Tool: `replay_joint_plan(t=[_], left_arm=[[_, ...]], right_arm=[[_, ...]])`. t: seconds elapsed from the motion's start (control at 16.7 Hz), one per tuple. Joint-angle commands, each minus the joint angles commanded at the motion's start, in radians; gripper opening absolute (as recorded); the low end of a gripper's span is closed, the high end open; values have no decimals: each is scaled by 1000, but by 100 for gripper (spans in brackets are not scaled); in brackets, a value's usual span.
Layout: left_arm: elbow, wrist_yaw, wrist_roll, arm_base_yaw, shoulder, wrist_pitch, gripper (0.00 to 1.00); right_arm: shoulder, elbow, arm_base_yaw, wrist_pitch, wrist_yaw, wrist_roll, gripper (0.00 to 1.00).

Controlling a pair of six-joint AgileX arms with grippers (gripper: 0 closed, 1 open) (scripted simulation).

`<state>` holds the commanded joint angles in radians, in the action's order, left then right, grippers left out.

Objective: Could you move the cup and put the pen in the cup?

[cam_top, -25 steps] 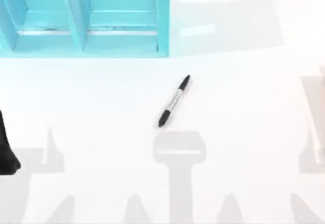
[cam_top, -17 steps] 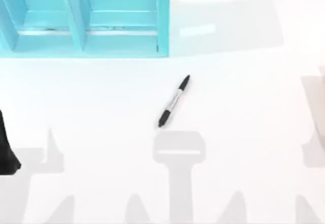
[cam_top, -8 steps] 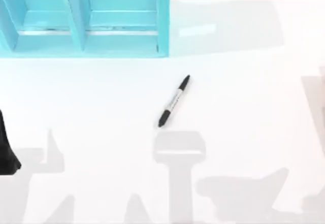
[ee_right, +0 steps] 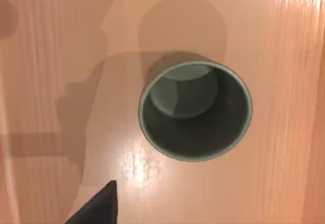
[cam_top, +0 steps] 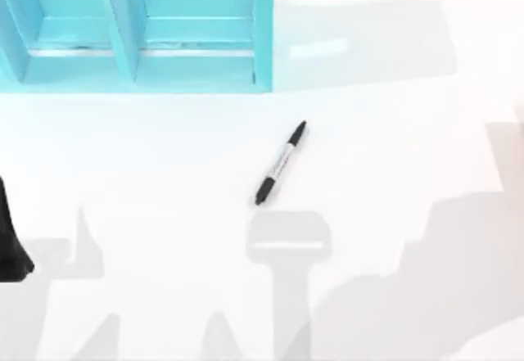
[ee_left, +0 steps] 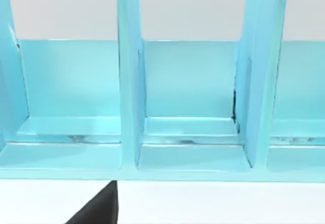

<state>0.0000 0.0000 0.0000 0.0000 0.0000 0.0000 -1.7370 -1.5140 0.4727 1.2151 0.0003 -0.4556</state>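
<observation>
We see the cup point(ee_right: 195, 113) upright and empty on a wooden surface beneath our right wrist camera. The pen point(cam_top: 281, 163) lies slantwise mid-table, near the teal shelf point(cam_top: 135, 29), whose compartments hold nothing. Whether either gripper is clenched or released, we cannot tell.

Nothing here is offering a word or number I can read — the pen point(cam_top: 281, 163) lying on the white table point(cam_top: 393, 132) is carrying dark print along its pale barrel, but it is staying too small to make out — and the cup point(ee_right: 195, 113) is showing plain green walls
</observation>
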Motion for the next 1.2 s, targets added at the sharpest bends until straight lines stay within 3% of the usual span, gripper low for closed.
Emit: replay_joint_plan(t=[0.24,0.6,1.2], left_arm=[[0,0,0,0,0,0,100],[0,0,0,0,0,0,100],[0,0,0,0,0,0,100]], right_arm=[[-147,-124,39,102,-1,-39,100],[-156,-127,37,105,-1,-41,100],[-226,151,38,-245,-1,-37,100]])
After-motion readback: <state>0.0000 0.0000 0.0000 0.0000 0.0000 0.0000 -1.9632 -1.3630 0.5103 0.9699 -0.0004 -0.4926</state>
